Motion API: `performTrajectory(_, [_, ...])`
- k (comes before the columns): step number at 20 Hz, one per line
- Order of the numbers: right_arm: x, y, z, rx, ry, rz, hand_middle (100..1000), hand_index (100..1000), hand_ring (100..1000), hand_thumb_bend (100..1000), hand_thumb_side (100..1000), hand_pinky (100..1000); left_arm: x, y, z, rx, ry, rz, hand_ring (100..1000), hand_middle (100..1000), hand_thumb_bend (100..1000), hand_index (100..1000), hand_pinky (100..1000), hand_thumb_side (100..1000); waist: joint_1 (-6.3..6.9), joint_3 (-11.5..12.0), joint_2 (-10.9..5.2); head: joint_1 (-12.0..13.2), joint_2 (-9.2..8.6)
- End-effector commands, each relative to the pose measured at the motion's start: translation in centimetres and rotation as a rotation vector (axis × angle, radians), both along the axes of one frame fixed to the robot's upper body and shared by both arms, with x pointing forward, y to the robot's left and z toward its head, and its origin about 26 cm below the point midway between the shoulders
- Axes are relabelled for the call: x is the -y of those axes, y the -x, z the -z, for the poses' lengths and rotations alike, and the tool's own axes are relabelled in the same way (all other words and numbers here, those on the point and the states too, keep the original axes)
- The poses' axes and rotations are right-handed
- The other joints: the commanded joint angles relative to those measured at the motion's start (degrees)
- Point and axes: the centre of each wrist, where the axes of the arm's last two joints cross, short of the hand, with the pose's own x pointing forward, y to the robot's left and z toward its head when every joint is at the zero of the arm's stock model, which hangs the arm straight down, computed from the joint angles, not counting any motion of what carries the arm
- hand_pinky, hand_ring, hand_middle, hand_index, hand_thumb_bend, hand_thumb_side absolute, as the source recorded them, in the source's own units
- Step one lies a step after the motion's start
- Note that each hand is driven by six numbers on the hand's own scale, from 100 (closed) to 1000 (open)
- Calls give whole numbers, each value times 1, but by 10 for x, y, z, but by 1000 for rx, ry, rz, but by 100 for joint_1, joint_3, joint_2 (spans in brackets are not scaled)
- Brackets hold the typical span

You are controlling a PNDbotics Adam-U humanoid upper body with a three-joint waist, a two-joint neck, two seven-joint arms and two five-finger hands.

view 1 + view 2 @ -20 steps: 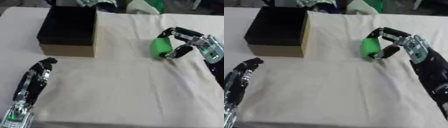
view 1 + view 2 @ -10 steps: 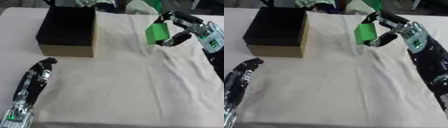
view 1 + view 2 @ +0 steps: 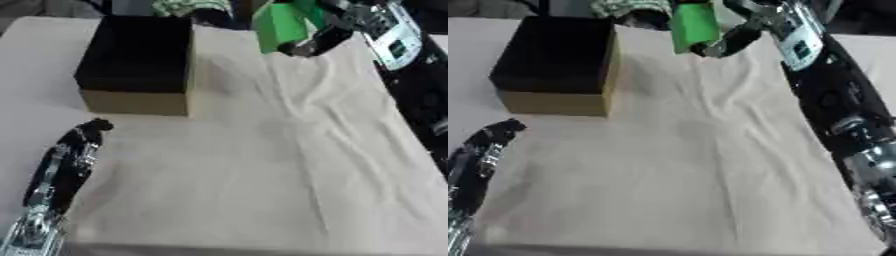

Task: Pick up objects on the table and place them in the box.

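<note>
- Left eye view — right robot hand [image 3: 337, 30] is curled round a bright green block-shaped object [image 3: 282, 26], held in the air above the far edge of the cream cloth-covered tabletop [image 3: 262, 165], to the right of the black open-topped cardboard box with tan sides [image 3: 138, 62] and clear of it.
- Left robot hand [image 3: 66, 160] lies idle at the lower left, fingers bent and relaxed, holding nothing.
- Step in hand, as I judge it: carrying, pick done, placing not yet done. Next move calls for travel leftward until the green object is over the box opening, then release.
- Right eye view — shows more of the right arm [image 3: 842, 115] down the right edge; the left robot hand is cut by the frame here.
- Bottom of the box is too dark to read in either view.
</note>
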Motion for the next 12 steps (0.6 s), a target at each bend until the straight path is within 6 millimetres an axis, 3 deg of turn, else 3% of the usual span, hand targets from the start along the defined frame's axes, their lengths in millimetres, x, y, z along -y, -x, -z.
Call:
performTrajectory(1, [-22, -2, -20, 47, 50, -61, 311, 507, 616, 336, 100, 764, 3, -2, -8, 26, -11, 33, 1000, 721, 100, 793, 1000, 679, 17, 71, -78, -111, -92])
performTrajectory(2, [-30, -3, -22, 48, 43, -61, 313, 509, 617, 242, 100, 765, 4, -3, -8, 28, -12, 42, 1000, 721, 100, 793, 1000, 680, 14, 113, -73, -142, -109])
performTrajectory(3, [-37, -4, -23, 49, 36, -61, 315, 511, 617, 331, 100, 765, 5, -3, -9, 29, -13, 50, 1000, 721, 100, 792, 1000, 679, 11, 152, -70, -171, -123])
performTrajectory(12, [-105, 0, -24, 60, 7, -76, 342, 538, 625, 325, 100, 773, 17, -7, -15, 43, -21, 126, 1000, 721, 100, 792, 1000, 676, -47, 561, -34, -444, -238])
